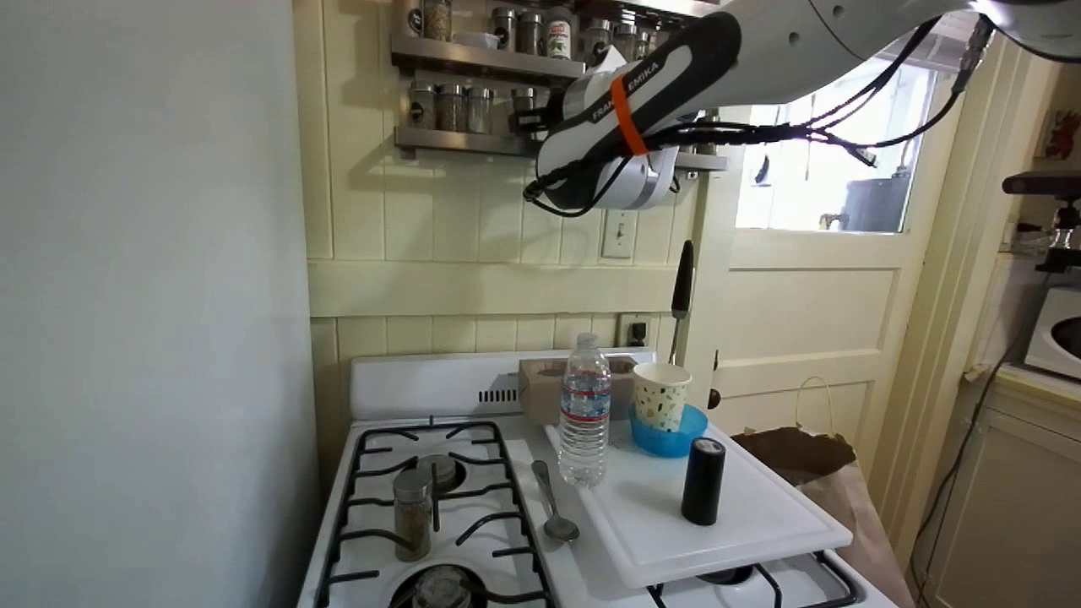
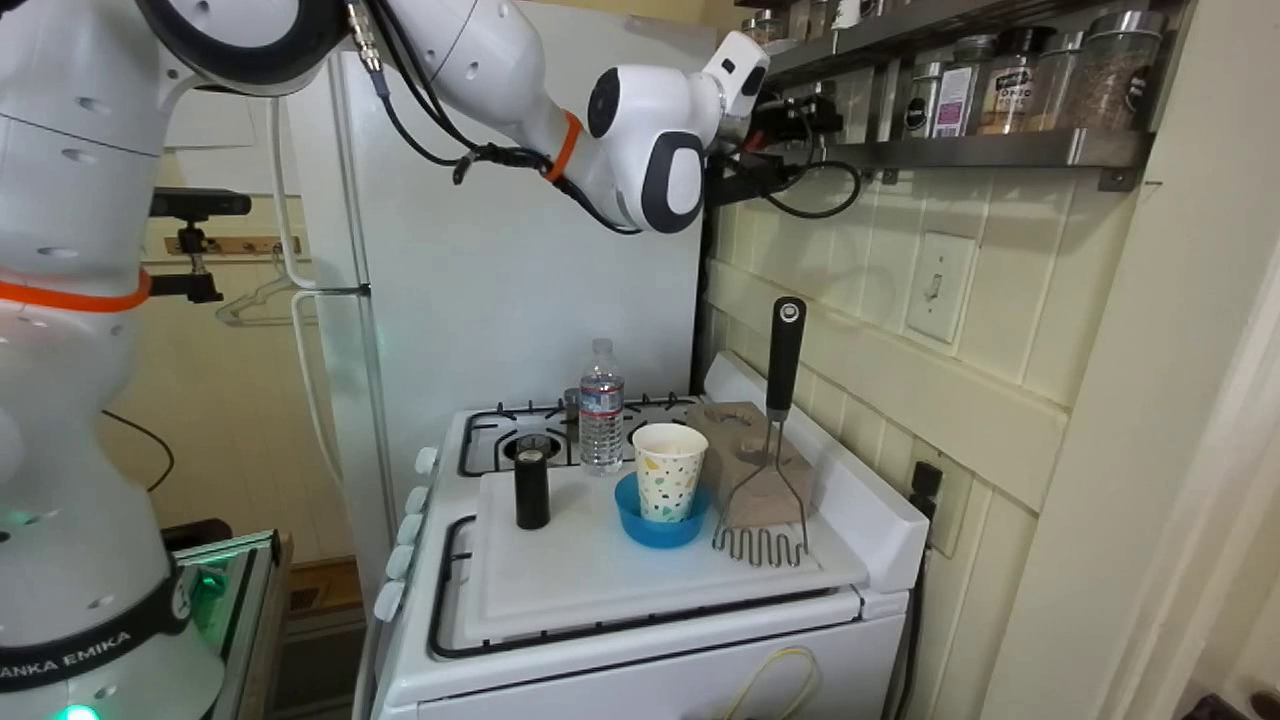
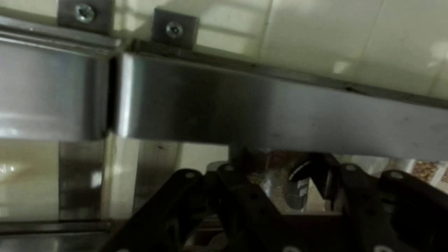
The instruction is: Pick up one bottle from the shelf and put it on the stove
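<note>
Steel shelf edge [image 3: 332, 117] crowds the pincer [image 3: 280, 163] — jar [image 3: 277, 192] clasped.

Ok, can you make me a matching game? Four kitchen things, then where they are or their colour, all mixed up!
Column 1
1. paper cup
2. metal spoon
3. potato masher
4. spice shelf

Column 2
A. black-handled
B. up on the wall
C. in the blue bowl
D. on the stove, beside the white board

Right pairs: 1-C, 2-D, 3-A, 4-B
</note>
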Available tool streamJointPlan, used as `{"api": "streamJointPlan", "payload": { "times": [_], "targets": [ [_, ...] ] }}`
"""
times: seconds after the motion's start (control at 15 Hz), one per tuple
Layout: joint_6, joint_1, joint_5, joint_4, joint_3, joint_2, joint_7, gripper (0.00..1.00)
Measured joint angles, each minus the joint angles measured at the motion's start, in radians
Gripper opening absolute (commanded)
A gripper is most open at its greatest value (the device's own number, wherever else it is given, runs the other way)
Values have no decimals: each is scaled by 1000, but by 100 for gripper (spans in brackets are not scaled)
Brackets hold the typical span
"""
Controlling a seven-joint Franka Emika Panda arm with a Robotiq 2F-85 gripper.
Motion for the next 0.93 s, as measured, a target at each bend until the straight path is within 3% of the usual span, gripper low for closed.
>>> {"api": "streamJointPlan", "payload": {
  "times": [0.47, 0.93],
  "targets": [
    [46, 65, 105, -61, -79, -31, -177, 25],
    [46, 151, 169, -124, -167, -78, -444, 25]
  ]
}}
